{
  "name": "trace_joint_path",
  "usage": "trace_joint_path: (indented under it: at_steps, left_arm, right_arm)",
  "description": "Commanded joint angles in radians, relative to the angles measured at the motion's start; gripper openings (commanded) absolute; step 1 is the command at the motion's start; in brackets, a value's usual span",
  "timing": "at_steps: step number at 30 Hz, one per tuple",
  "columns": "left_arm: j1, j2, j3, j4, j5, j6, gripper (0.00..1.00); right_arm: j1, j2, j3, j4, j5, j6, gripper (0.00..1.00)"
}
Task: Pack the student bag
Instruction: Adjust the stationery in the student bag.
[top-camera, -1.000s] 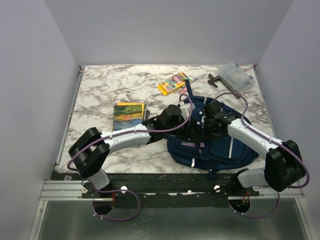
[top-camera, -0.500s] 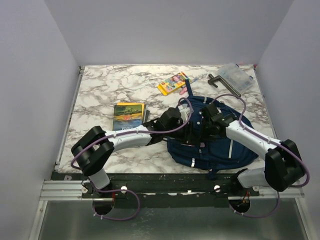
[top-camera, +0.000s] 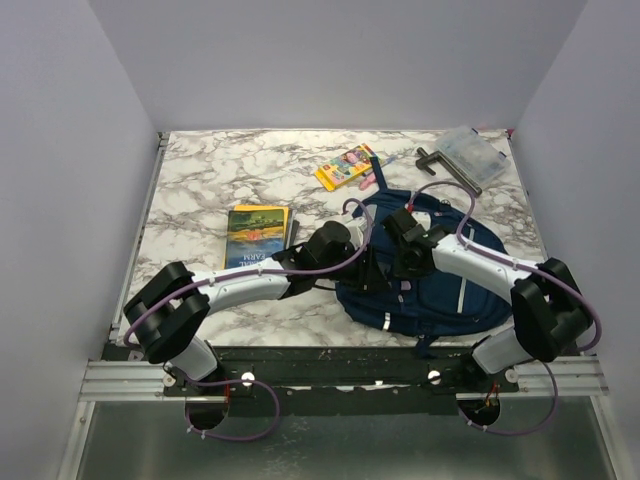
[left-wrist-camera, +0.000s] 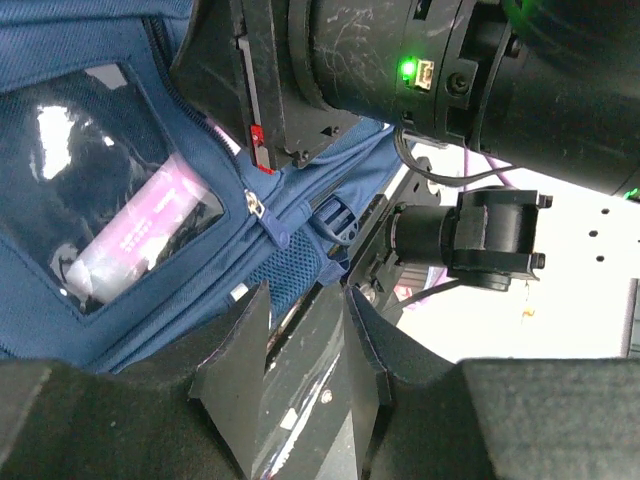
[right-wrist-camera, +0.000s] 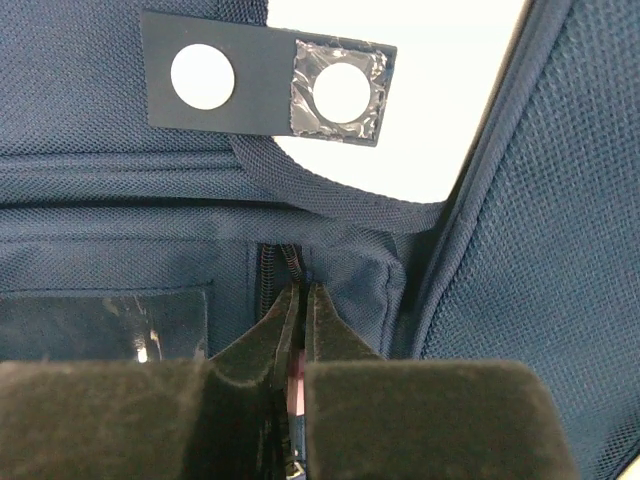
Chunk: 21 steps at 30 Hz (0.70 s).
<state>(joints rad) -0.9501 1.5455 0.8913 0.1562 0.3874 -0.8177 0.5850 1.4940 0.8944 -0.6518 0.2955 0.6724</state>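
The bag (top-camera: 440, 290) is lying flat on the near right part of the table (top-camera: 200, 180), and both arms are reaching in over its left end. The right gripper (right-wrist-camera: 302, 295) is pinched almost shut right on the zip (right-wrist-camera: 272, 262), with the finger tips meeting on the zip line just under the grab loop. A black tag (right-wrist-camera: 250, 85) with two round spots sits above that.

The left gripper (left-wrist-camera: 305, 305) is down at the bag's edge with its jaws part way apart and nothing in the gap. I can tell from the wrist view that it isn't actually clamped on anything. That same view shows a clear window pocket (left-wrist-camera: 110, 180) on the bag with something pink and white inside.

Out on the table there's a book (top-camera: 257, 230) left of the bag. A crayon box (top-camera: 346, 166) lies further back, and a clear case (top-camera: 476, 153) is in the far right corner.
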Motion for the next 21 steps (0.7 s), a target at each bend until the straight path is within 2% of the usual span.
trace_joint_path:
  at_steps: [1, 4, 11, 16, 21]
  left_arm:
    - [0.001, -0.021, -0.017, 0.016, -0.046, 0.020, 0.38]
    - [-0.001, -0.028, -0.020, 0.016, -0.067, 0.020, 0.38]
    - [-0.015, -0.004, 0.006, 0.016, -0.128, 0.021, 0.53]
    - [-0.050, 0.014, 0.040, 0.014, -0.206, 0.041, 0.73]
    - [-0.058, 0.037, 0.066, 0.014, -0.213, 0.027, 0.74]
  right_arm:
    - [0.008, 0.031, -0.010, -0.018, 0.204, 0.006, 0.01]
    - [0.010, -0.043, -0.006, -0.021, 0.193, -0.029, 0.01]
    - [0.010, -0.167, 0.022, -0.045, 0.064, -0.025, 0.00]
    - [0.010, -0.218, 0.061, -0.080, 0.027, -0.012, 0.01]
    - [0.008, -0.244, 0.037, -0.096, 0.058, 0.020, 0.01]
